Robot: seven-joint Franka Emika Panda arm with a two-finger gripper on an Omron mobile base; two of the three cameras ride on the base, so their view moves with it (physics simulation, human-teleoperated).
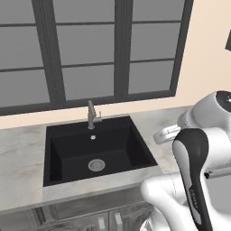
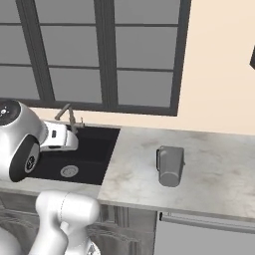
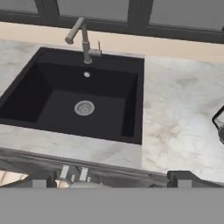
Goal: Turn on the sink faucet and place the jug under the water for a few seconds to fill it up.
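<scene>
Two things matter here, the tap and the jug. In the left base view, the sink [image 1: 67,155] is a matte black rectangular basin with a round silver drain [image 1: 96,165], set in a pale marbled counter [image 1: 20,158]. The faucet [image 1: 92,115] stands at its back rim, a slim grey-bronze post with a small side lever; no water runs.

In the right base view, the jug [image 2: 170,166] stands upright on the counter well to the right of the sink, apart from everything. It looks like a stiff, smooth grey metal pitcher, probably light while empty and slippery on its tapered wall, so the loop handle or rim seems the surer hold.

In the hand view, the gripper [image 3: 109,183] hovers above the counter's front edge, fingers spread wide and holding nothing.
</scene>
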